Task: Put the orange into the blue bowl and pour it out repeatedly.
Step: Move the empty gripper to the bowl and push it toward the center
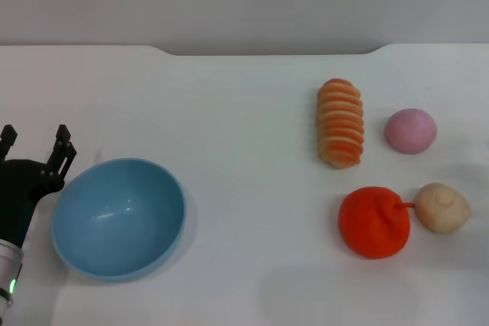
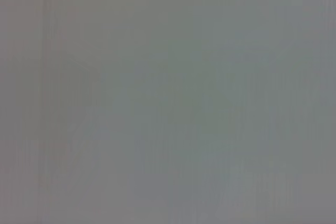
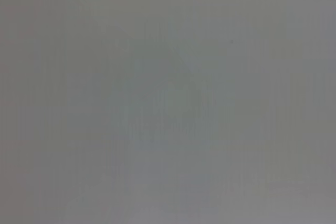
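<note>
Table [image 1: 244,112]: a plain white surface filled the head view, with a grey wall along its far edge.

Blue bowl [image 1: 118,217]: a light blue, deep, round bowl stood upright at the near left of the table, with nothing visible inside it.

Left pincer [image 1: 36,141]: a black gripper sat at the far left edge of the scene, just beside the bowl's left rim. Its two fingers [image 1: 63,149] pointed away toward the far side and stood apart, with nothing between them. Whether the near finger touched the bowl's rim could not be told.

Right pincer: it did not appear in the head view.

Orange [image 1: 374,221]: a bright red-orange, roundish soft fruit with a thin stem lay on the table at the near right, well apart from the bowl and from the left pincer, with open table between them.

Beige ball [image 1: 442,207]: it lay just right of the orange, at the tip of the orange's stem, very close or touching.

Striped roll [image 1: 341,123]: a ridged, orange-and-cream, loaf-shaped piece lay farther back than the orange, its length running from near to far.

Pink ball [image 1: 410,130]: it lay to the right of the striped roll and beyond the beige ball, apart from both.

Left wrist view: only a flat, featureless grey field showed, with no object to make out.

Right wrist view: the same flat grey field, with nothing to make out.
</note>
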Robot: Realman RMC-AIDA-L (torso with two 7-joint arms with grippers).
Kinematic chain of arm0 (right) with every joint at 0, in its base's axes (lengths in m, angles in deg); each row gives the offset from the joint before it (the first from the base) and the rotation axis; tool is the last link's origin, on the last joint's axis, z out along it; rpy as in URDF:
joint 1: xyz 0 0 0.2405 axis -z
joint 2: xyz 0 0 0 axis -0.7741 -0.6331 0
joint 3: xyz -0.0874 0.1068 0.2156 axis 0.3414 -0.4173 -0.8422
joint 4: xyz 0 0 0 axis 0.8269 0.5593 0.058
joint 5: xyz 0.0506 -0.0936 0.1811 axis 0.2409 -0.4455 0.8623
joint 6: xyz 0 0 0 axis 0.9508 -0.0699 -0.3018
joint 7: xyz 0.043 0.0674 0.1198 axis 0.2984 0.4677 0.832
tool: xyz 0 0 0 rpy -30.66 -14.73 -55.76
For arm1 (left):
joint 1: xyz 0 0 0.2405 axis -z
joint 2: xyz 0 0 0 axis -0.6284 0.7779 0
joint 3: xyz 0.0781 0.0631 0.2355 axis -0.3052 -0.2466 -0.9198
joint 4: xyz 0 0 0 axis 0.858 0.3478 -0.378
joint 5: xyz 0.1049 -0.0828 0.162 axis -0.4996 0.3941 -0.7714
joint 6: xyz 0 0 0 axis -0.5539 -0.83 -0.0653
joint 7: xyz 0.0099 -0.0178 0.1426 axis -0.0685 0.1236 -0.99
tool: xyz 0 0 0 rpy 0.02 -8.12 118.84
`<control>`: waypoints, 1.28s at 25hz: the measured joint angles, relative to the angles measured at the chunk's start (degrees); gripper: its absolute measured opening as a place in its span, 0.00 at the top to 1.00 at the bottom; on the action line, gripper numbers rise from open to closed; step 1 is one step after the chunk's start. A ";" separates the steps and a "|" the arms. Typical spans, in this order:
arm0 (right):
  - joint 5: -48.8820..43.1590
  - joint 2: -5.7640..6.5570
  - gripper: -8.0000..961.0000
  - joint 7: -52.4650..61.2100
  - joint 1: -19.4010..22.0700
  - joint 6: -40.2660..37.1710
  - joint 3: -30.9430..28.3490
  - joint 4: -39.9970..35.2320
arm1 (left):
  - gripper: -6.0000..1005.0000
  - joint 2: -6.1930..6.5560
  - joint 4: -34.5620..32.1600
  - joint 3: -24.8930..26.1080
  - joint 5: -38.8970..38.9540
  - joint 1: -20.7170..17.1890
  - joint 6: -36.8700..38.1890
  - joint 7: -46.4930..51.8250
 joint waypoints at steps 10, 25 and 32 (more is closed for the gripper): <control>0.17 0.00 0.15 0.00 -0.06 0.00 0.00 0.00 | 0.22 0.00 0.01 -0.11 0.00 0.06 -0.01 0.00; 0.45 -0.09 0.15 0.04 0.65 0.00 -0.08 0.24 | 0.22 1.04 -2.75 -0.63 -1.77 1.12 7.43 14.09; 0.36 -0.09 0.15 0.04 0.70 0.00 -0.09 0.27 | 0.22 1.11 -15.70 -1.99 -8.57 3.44 4.87 34.81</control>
